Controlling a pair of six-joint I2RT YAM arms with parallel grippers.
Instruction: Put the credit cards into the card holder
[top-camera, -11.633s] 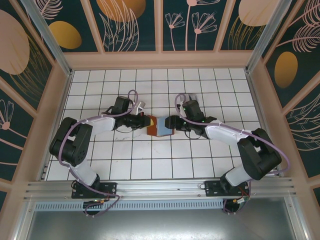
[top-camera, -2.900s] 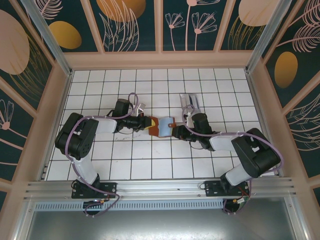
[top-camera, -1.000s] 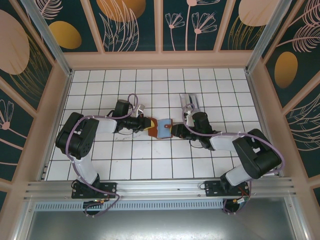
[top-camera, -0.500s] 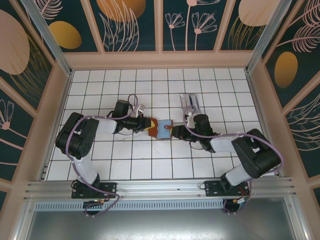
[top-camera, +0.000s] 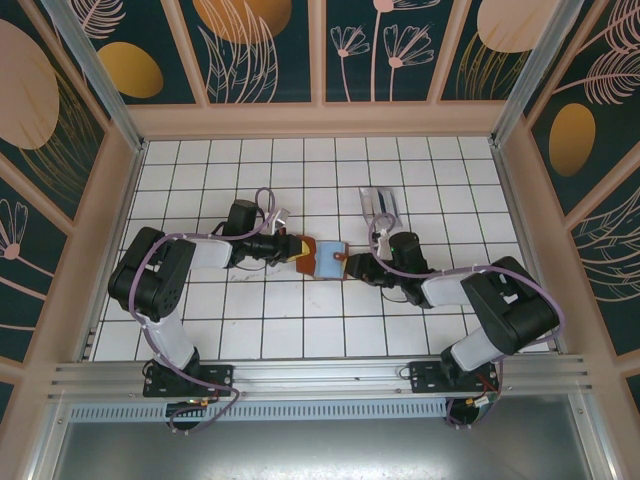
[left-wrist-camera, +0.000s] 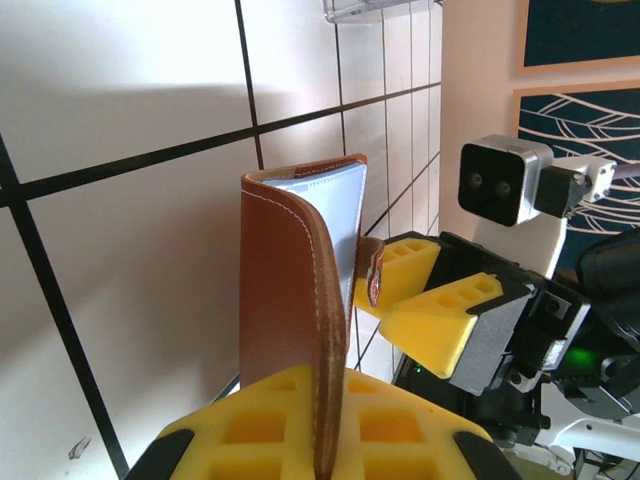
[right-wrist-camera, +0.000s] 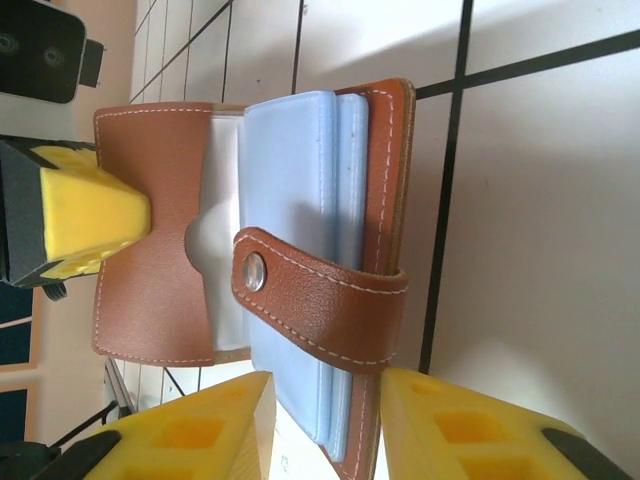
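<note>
The reddish-brown card holder (top-camera: 320, 258) stands half open at the floor's middle, pale blue sleeves showing (right-wrist-camera: 300, 190). My left gripper (top-camera: 296, 248) is shut on its left flap, the leather edge pinched between the yellow fingers (left-wrist-camera: 325, 435). My right gripper (top-camera: 350, 263) is part open around the other half's near end (right-wrist-camera: 325, 445), one finger by the blue sleeves, the other by the leather back, just below the closing tab (right-wrist-camera: 310, 300). The pale grey credit cards (top-camera: 380, 205) lie on the tiles behind the right gripper, apart from both grippers.
White tiled floor (top-camera: 230, 330) walled by wooden sides; the metal rail with both arm bases runs along the near edge (top-camera: 320, 378). The right arm's elbow (top-camera: 505, 305) sits low at the right, the left arm's (top-camera: 150, 275) at the left.
The right wrist has crept slightly right and toward the near edge, and the holder's right half has shifted a little with it. The left arm has not moved.
</note>
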